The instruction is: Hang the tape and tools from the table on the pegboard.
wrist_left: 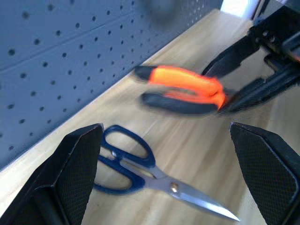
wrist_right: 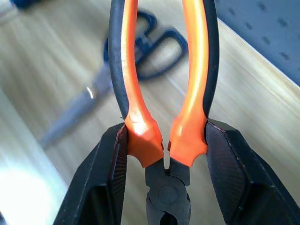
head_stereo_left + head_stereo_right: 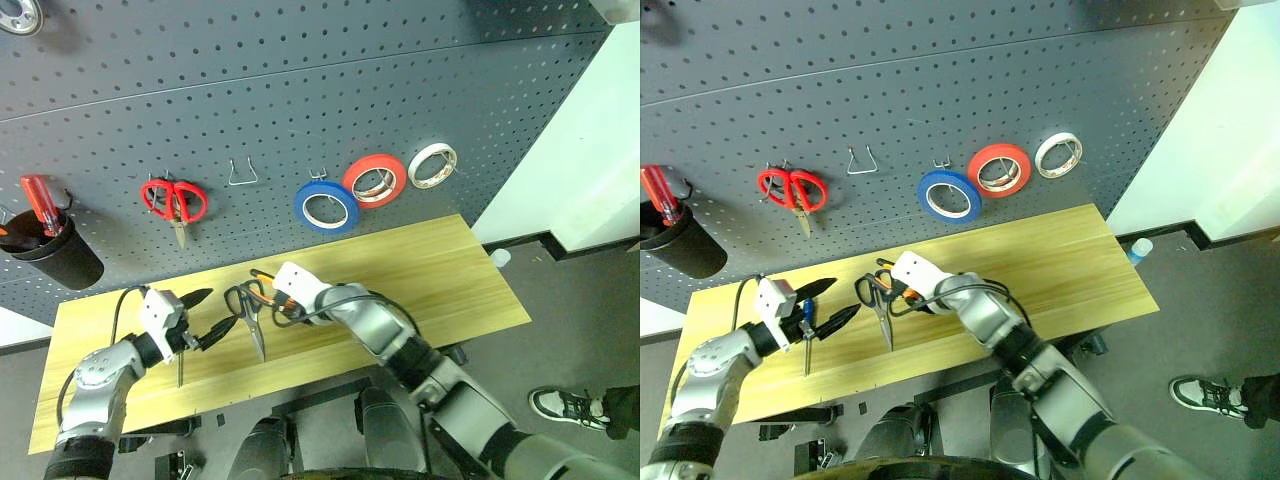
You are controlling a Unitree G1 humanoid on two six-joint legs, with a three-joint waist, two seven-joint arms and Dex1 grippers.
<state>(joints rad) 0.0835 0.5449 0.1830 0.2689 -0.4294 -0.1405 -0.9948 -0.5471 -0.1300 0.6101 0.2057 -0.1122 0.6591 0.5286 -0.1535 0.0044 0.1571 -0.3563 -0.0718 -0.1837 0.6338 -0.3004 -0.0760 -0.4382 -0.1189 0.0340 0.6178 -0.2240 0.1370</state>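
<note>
My right gripper (image 2: 164, 140) is shut on the pliers (image 2: 133, 126), pinching both orange-and-black handles just above the pivot. The pliers (image 3: 263, 276) hang a little above the table (image 3: 440, 270). Beside them, steel scissors with dark blue handles (image 3: 250, 315) lie flat on the wood. My left gripper (image 3: 210, 313) is open and holds nothing, to the left of the scissors (image 1: 140, 164). A small blue-handled screwdriver (image 3: 806, 345) lies under the left gripper. The blue tape (image 3: 326, 207) hangs from a hook on the dark grey pegboard (image 3: 300, 90).
Red-handled scissors (image 3: 175, 200), a red tape roll (image 3: 375, 180) and a white tape roll (image 3: 432, 165) hang on the pegboard. A bare metal hook (image 3: 243, 175) sits between the red scissors and the blue tape. A black cup (image 3: 55, 255) at the far left holds a red screwdriver.
</note>
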